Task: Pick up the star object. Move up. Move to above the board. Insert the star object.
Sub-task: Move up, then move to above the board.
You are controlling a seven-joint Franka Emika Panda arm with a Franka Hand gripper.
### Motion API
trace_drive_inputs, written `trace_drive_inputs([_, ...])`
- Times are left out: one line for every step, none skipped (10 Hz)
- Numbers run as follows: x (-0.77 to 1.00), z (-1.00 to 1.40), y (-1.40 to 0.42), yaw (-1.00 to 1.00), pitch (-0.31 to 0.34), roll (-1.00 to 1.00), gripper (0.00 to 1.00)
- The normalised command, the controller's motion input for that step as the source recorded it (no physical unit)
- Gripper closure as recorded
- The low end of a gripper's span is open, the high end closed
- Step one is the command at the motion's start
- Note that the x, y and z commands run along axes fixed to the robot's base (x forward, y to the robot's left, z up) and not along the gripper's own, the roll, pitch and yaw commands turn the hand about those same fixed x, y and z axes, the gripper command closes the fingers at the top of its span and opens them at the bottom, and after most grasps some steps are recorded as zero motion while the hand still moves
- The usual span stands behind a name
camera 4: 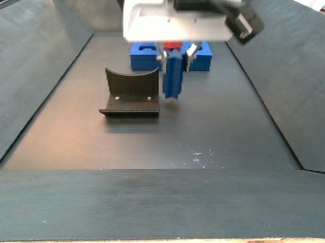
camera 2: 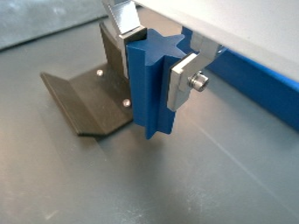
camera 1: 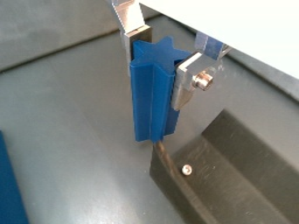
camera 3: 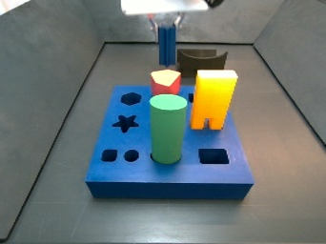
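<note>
Dark blue between my silver fingers (camera 2: 184, 77): the gripper (camera 1: 163, 54) is clamped on the star object (camera 1: 152, 92), which stands upright in both wrist views. I judge the pick done. Its lower end has left the floor. The fixture (camera 2: 87, 105) sits just beside the gripper. The board (camera 3: 173, 152) lies well apart from it, its star hole (camera 3: 125, 122) open, so carrying over and inserting remain.

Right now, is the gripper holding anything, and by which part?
Yes. The gripper is shut on the star object, its fingers clamping the upper part of the upright prism, beside the fixture.
</note>
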Motion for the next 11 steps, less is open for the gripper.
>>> trace_drive_inputs([-0.03, 0.37, 0.02, 0.0, 0.057, 0.0, 1.0])
trace_drive_inputs([-0.02, 0.19, 0.01, 0.0, 0.053, 0.0, 1.0])
trace_drive_inputs([0.07, 1.0, 0.04, 0.1, 0.047, 0.0, 1.0])
trace_drive_inputs([0.06, 1.0, 0.04, 0.09, 0.055, 0.0, 1.0])
trace_drive_inputs([0.05, 1.0, 0.03, 0.09, 0.078, -0.01, 1.0])
trace_drive_inputs([0.06, 1.0, 0.03, 0.08, 0.086, 0.0, 1.0])
trace_drive_inputs([0.05, 1.0, 0.03, 0.06, 0.096, 0.0, 1.0])
trace_drive_inputs([0.06, 1.0, 0.03, 0.05, 0.099, 0.0, 1.0])
trace_drive_inputs([0.05, 1.0, 0.02, 0.05, 0.101, 0.0, 1.0])
trace_drive_inputs([0.05, 1.0, 0.02, 0.04, 0.097, 0.0, 1.0])
trace_drive_inputs([0.05, 1.0, 0.02, 0.04, 0.094, 0.01, 1.0])
